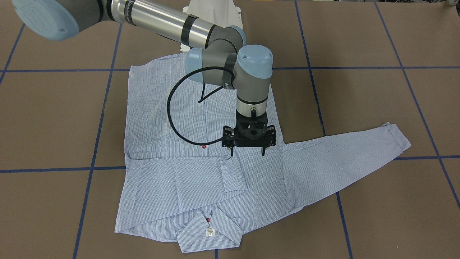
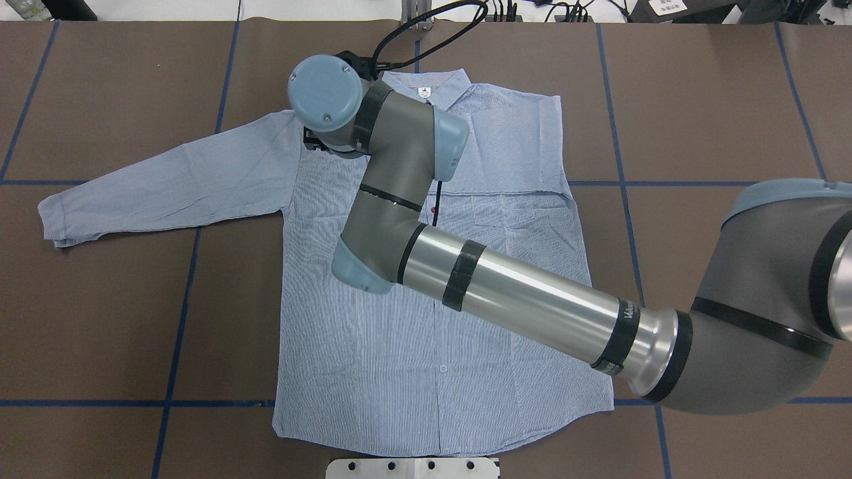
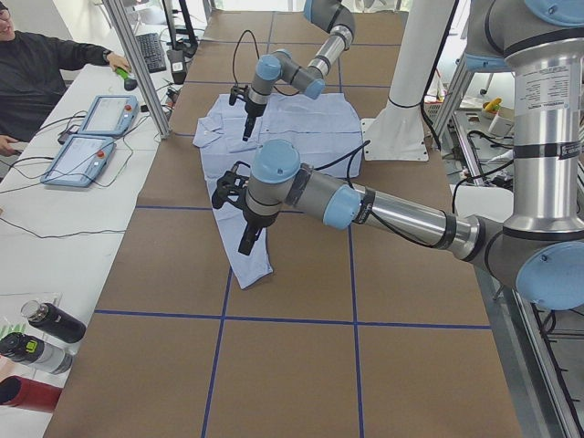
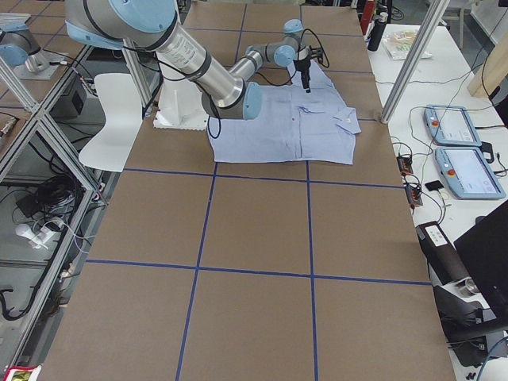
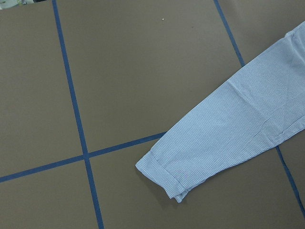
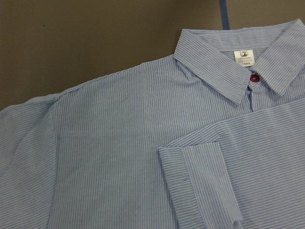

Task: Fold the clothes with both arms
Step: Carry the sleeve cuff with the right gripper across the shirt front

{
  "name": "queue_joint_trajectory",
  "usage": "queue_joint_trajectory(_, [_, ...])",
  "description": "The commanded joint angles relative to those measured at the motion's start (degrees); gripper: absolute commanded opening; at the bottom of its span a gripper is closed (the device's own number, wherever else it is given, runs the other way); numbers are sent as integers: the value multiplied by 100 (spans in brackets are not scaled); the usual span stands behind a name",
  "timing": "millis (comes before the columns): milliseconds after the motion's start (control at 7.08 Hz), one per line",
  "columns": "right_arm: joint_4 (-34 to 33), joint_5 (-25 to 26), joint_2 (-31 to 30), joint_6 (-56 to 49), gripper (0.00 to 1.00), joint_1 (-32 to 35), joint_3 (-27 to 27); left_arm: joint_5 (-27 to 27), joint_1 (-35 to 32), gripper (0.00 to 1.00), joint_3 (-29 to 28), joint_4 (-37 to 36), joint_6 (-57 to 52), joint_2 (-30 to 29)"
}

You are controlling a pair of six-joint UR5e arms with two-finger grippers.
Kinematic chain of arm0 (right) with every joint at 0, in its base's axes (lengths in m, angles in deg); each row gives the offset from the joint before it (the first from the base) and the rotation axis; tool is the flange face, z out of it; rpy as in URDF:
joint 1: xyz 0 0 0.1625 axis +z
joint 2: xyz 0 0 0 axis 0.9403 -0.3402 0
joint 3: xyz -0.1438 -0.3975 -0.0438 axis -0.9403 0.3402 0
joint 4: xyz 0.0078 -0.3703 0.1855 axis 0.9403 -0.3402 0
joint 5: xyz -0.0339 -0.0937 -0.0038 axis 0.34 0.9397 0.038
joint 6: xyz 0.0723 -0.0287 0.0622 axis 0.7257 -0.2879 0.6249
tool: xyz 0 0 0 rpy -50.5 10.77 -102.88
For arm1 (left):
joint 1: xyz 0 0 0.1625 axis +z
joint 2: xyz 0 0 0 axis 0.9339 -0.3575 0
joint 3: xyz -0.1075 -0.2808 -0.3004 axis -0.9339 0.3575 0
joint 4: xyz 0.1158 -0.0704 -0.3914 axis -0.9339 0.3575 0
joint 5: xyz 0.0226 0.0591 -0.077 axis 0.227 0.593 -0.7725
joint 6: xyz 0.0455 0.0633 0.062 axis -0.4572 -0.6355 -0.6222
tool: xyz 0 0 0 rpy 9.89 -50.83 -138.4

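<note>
The striped shirt lies flat on the brown table, front up, collar towards the operators' side. One sleeve is folded across the chest, its cuff near the middle. The other sleeve lies spread out to the robot's left, and its cuff shows in the left wrist view. My right gripper is open and empty just above the shirt's shoulder area, on the spread sleeve's side. The right wrist view shows the collar and the folded cuff. My left gripper hangs above the sleeve end; I cannot tell if it is open.
The white pedestal base stands at the robot's edge of the table. Blue tape lines cross the brown surface. Beside the table sit an operator, control tablets and bottles.
</note>
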Motion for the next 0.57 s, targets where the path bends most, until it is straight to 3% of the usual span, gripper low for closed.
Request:
queue_joint_trajectory(0, [1247, -811, -640, -153, 100, 427, -8, 0, 5, 100, -9, 9, 0, 0])
queue_joint_trajectory(141, [1445, -812, -713, -144, 100, 428, 1, 0, 5, 100, 0, 9, 0, 0])
queue_joint_trajectory(283, [2152, -812, -1019, 30, 100, 402, 18, 0, 5, 100, 0, 9, 0, 0])
queue_joint_trajectory(424, [2298, -786, -1091, 380, 99, 358, 27, 0, 5, 100, 0, 18, 0, 0])
